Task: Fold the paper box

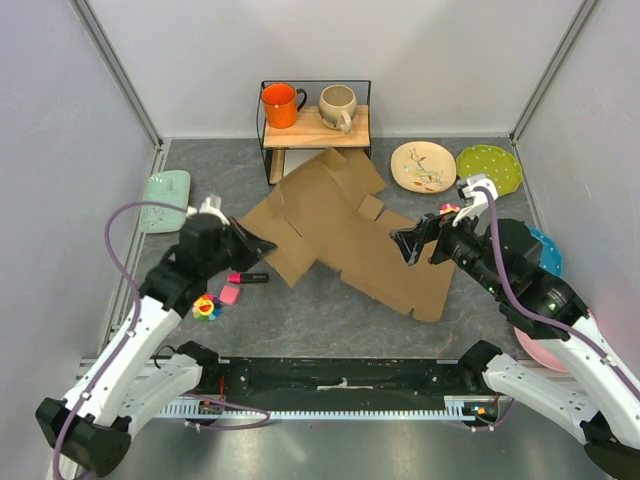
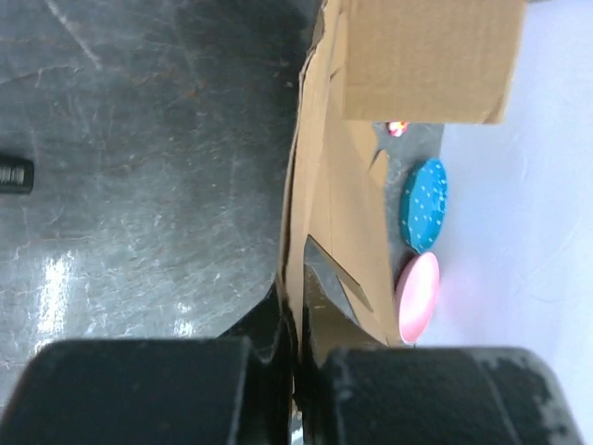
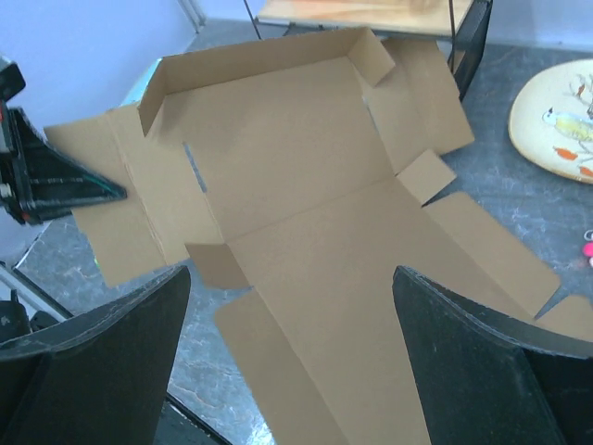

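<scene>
The paper box (image 1: 340, 230) is a flat brown die-cut cardboard sheet held up by its left end over the middle of the table, with one far flap standing up. My left gripper (image 1: 265, 243) is shut on the sheet's left edge flap. In the left wrist view the cardboard edge (image 2: 295, 232) runs straight into the closed jaws of the left gripper (image 2: 298, 371). My right gripper (image 1: 405, 248) hovers open over the sheet's right part. In the right wrist view its fingers (image 3: 130, 343) stand wide apart above the paper box (image 3: 306, 185), with nothing between them.
A wire rack at the back holds an orange mug (image 1: 281, 104) and a beige mug (image 1: 337, 107). A cream plate (image 1: 423, 166), green plate (image 1: 489, 168), blue plate (image 1: 548, 250) and pink plate (image 1: 540, 345) lie right. A mint dish (image 1: 165, 198), marker (image 1: 247, 277) and flower toy (image 1: 206, 307) lie left.
</scene>
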Motion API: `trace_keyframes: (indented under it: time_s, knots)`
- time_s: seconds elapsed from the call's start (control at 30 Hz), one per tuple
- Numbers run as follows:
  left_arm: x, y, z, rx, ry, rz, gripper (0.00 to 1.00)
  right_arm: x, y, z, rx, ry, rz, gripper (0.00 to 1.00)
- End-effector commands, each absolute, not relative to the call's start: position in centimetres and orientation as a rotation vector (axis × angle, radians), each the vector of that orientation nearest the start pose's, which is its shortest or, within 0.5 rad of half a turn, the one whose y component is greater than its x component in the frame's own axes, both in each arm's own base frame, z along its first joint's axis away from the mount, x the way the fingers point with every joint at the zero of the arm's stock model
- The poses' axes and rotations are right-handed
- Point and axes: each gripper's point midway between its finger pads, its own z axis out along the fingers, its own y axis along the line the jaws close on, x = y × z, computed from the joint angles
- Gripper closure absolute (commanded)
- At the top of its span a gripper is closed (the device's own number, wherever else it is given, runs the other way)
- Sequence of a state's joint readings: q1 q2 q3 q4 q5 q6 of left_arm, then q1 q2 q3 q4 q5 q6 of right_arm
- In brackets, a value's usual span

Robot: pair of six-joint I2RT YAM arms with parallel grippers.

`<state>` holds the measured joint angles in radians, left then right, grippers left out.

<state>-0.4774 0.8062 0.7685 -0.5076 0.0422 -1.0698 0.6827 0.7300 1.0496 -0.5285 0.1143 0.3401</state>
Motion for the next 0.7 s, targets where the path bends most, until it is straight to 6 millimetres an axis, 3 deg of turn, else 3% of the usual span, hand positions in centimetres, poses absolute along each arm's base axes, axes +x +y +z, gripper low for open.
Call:
trace_keyframes:
  time_s: [0.0,0.03,0.07,0.13,0.33,0.5,0.67]
  knots:
    - [24.7,-17.0,26.1,-0.272,2.202,-1.002,0.98,21.0,15.8,35.8,-0.227,1.756,0.618,0.02]
    - [24.3,-17.7,26.5,-0.212,2.234,-1.067,0.98,21.0,15.8,35.7,-0.229,1.76,0.615,0.02]
    - [24.8,-17.9,25.6,-0.179,2.294,-1.063,0.98,20.9,15.7,35.7,-0.229,1.76,0.615,0.02]
    - [24.7,-18.6,26.4,-0.094,2.31,-1.138,0.98,20.6,15.5,35.5,-0.232,1.762,0.615,0.02]
    - [23.5,-19.3,24.3,0.132,2.395,-1.19,0.98,20.2,15.6,34.4,-0.244,1.781,0.626,0.02]
    - [24.3,-17.3,22.4,0.238,2.437,-0.971,0.98,20.2,16.1,32.5,-0.26,1.822,0.641,0.02]
    - [28.1,-13.8,19.9,0.198,2.481,-0.614,0.98,20.1,16.3,31.2,-0.268,1.846,0.643,0.02]
